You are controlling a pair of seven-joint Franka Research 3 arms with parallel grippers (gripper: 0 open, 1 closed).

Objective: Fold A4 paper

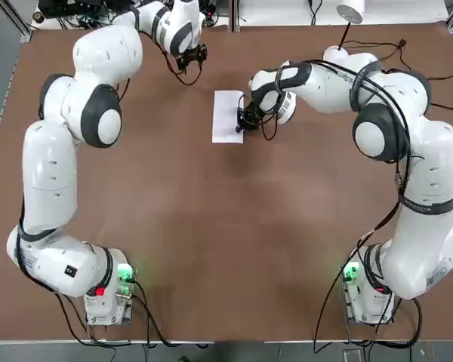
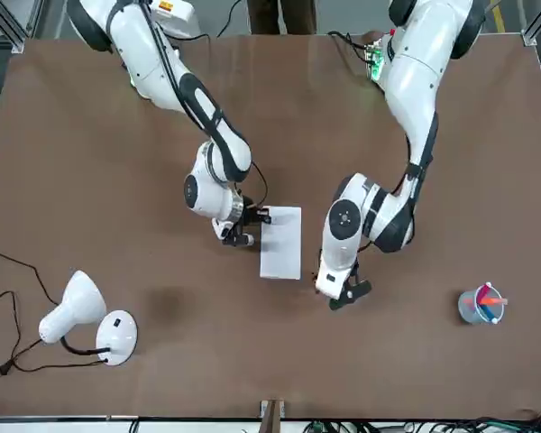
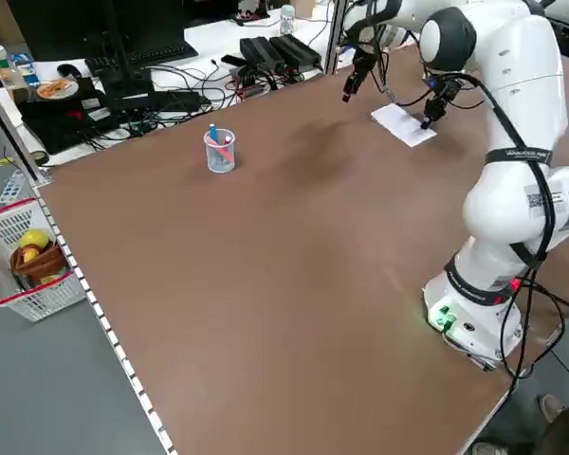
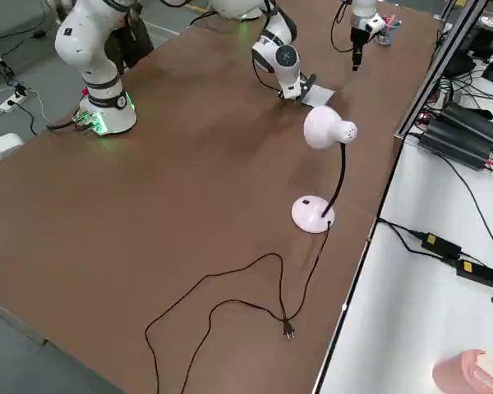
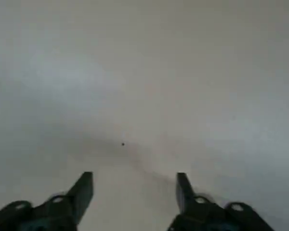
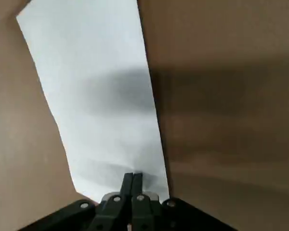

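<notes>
The A4 paper (image 1: 226, 115) lies flat on the brown table as a narrow white rectangle, also seen in the front view (image 2: 281, 242) and the right wrist view (image 6: 96, 96). My right gripper (image 1: 245, 121) is shut, its joined tips (image 6: 133, 180) resting on the sheet near its right long edge. In the front view that gripper (image 2: 243, 227) stands at the paper's left side. My left gripper (image 1: 190, 60) hangs open beyond the paper, to its far left, apart from it. Its wrist view shows two spread fingers (image 5: 82, 192) with nothing between them.
A white lamp (image 2: 81, 311) with a trailing cord (image 4: 230, 295) stands on the far right part of the table. A clear cup of pens (image 2: 481, 305) sits toward the far left. Power bricks and cables (image 4: 456, 131) lie on the white bench past the table's edge.
</notes>
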